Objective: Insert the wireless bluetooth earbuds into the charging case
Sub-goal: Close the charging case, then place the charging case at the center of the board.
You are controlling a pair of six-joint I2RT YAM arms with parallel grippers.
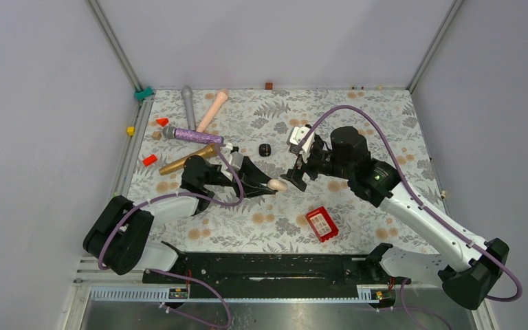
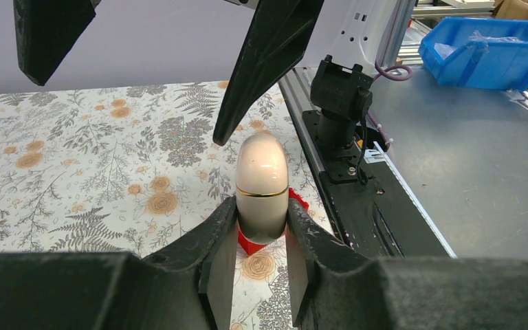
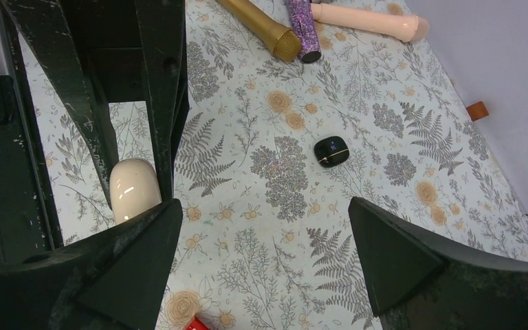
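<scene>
Left wrist view: cream earbud point(image 2: 262, 180) case, smooth and rounded with a thin gold band, pinched upright between the two pads of the left claw point(image 2: 261, 230). Lower half gripped, domed end poking out past the fingertips. Height above the floral table point(image 2: 75, 158) hard to judge. Directly behind it, red box point(image 2: 297, 201), mostly hidden, only red edges peeking out either side of the case. Seen from the top external camera, lying flat at lower centre of the frame, below and right of the held case.

Right claw point(image 3: 262, 206) spread wide, nothing between its fingers, hanging just beside the cream earbud case. Visible in the left wrist view as two dark fingers entering from the top edge, one tip just above the dome.

Black earbud point(image 3: 331, 151) case resting on the table, at mid-frame in the right wrist view, apart from both claws.

Farther out, upper left of the top external frame: gold rod point(image 1: 185, 161), purple glitter rod point(image 1: 194, 135), peach rod point(image 1: 212, 110) and grey rod point(image 1: 188, 106) clustered together. Two small red cones point(image 1: 150, 159) near the table's left side, yellow cube point(image 1: 130, 130) just off its left edge.
</scene>
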